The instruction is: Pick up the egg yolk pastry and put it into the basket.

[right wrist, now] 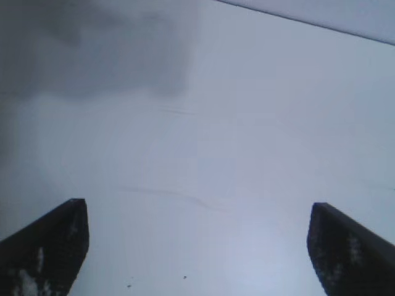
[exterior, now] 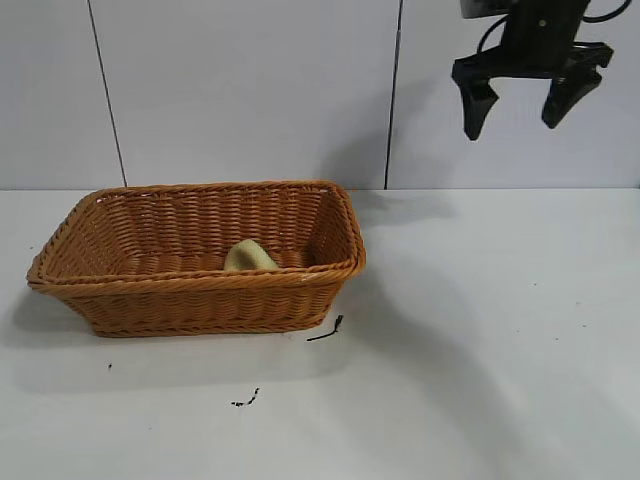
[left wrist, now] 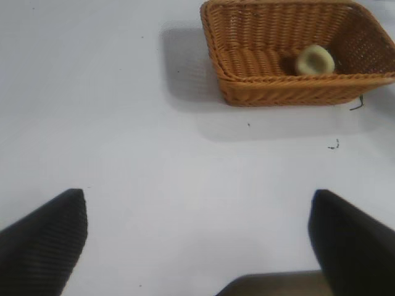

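One small pale yellow-green egg yolk pastry [exterior: 250, 256] is lying inside the orange-brown woven wicker basket [exterior: 200, 300]; the right hand [exterior: 528, 100] is hanging wide open and empty, high beside the basket; the left hand [left wrist: 197, 240] is gaping empty too, so only parking seems left

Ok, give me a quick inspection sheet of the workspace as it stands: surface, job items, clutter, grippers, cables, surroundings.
Surface: white table, plain, with faint shadows.
Job's things: egg yolk pastry lies inside the basket, toward its near wall; the basket stands on the table's left half.
Clutter: a dark scrap by the basket's near right corner and small dark specks in front of it.
Grippers: right gripper hangs high at the upper right, open, holding nothing; left gripper is open over bare table, away from the basket, holding nothing.
Cables: a black cable loops at the right arm's wrist.
Surroundings: pale panelled wall behind the table.
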Controlling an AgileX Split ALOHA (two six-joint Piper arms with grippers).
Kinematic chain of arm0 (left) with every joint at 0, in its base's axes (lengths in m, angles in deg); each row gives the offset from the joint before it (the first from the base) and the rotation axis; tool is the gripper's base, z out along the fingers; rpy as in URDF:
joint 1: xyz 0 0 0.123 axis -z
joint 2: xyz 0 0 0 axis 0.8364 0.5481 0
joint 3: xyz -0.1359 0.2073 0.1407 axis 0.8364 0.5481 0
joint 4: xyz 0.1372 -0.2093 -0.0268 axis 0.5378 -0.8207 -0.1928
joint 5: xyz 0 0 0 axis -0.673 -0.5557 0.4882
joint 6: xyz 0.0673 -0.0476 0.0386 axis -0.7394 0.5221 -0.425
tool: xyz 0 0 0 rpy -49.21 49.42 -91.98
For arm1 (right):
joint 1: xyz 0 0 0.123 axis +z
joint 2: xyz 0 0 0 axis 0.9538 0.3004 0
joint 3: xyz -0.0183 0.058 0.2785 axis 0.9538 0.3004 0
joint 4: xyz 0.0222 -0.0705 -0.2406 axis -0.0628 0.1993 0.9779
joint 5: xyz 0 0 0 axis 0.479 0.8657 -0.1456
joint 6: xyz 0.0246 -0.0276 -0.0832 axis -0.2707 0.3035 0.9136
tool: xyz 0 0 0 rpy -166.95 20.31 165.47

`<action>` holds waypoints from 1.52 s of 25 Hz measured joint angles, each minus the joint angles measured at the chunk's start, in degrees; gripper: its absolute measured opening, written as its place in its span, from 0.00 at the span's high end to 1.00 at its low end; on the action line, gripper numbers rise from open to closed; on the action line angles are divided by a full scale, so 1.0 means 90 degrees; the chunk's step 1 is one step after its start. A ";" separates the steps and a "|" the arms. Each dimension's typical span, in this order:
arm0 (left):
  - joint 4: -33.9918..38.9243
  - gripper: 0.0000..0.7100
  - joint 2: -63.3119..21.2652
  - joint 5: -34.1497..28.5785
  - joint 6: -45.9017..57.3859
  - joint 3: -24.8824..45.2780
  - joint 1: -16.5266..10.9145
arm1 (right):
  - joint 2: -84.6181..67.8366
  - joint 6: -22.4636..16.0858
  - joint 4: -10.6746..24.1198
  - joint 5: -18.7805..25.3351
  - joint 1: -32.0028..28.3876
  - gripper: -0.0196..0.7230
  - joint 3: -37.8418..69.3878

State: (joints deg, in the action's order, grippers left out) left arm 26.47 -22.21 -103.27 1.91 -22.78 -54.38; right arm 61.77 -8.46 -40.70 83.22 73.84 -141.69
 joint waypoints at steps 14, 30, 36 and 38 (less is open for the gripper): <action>0.0000 0.02 0.0000 0.0000 0.0000 0.0000 0.0000 | -0.2870 -0.0021 -0.0031 -0.0016 -0.0006 0.07 0.3269; 0.0000 0.02 0.0000 0.0000 0.0000 0.0000 0.0000 | -0.8089 -0.0028 -0.0109 0.0034 -0.0006 0.07 0.8638; 0.0000 0.02 0.0000 0.0000 0.0000 0.0000 0.0000 | -0.9998 0.0032 -0.0124 -0.0580 -0.0006 0.07 1.0069; 0.0000 0.02 0.0000 0.0000 0.0000 0.0000 0.0000 | -1.0698 0.0044 -0.0125 -0.0767 -0.0006 0.07 1.0464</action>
State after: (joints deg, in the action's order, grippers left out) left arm 26.47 -22.21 -103.27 1.91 -22.78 -54.38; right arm -34.51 -8.07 -41.83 76.32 73.79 -47.52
